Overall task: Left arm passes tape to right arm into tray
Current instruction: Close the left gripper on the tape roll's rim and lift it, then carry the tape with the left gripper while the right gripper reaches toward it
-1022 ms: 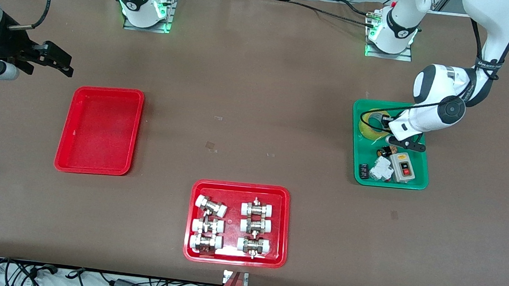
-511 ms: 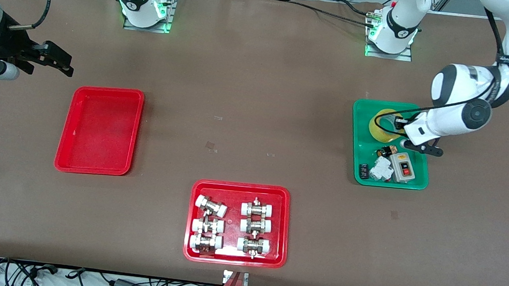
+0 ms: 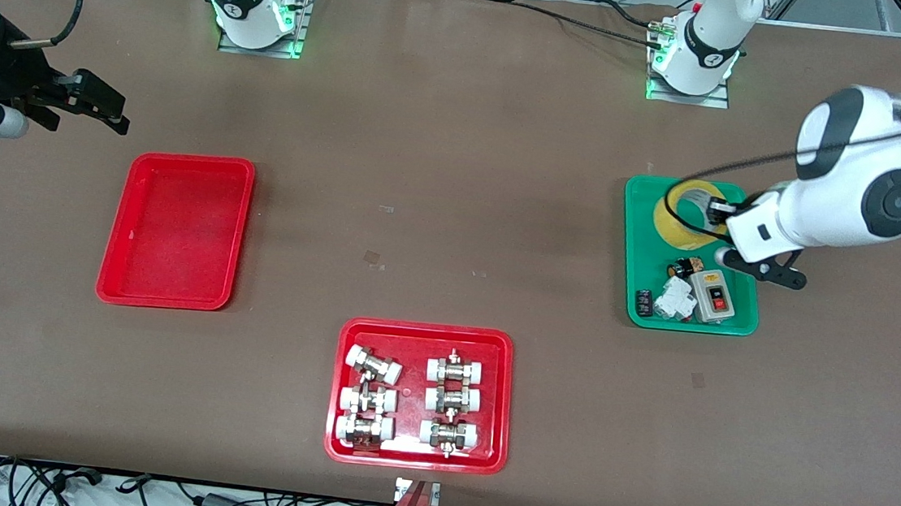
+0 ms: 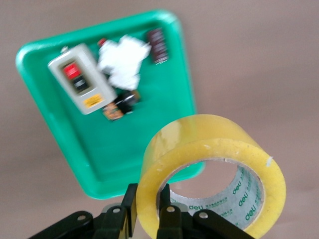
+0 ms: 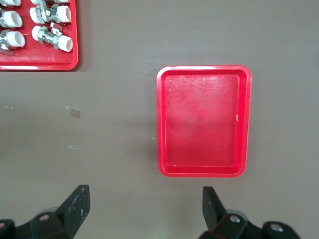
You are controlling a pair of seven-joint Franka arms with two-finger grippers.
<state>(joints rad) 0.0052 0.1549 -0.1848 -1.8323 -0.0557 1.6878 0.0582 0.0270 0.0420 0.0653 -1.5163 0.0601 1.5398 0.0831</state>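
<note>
Left pincer (image 4: 147,216) grips one tape (image 4: 212,172); six fittings (image 3: 409,400).

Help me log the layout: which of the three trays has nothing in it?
The plain red tray toward the right arm's end. The other red tray holds metal fittings; the green tray holds small electrical parts.

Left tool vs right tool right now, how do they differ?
The left tool is shut on the tape, pinching its wall, up over the green tray. The right tool is open, holds nothing and waits above the table beside the empty red tray. Both are black with two fingers.
</note>
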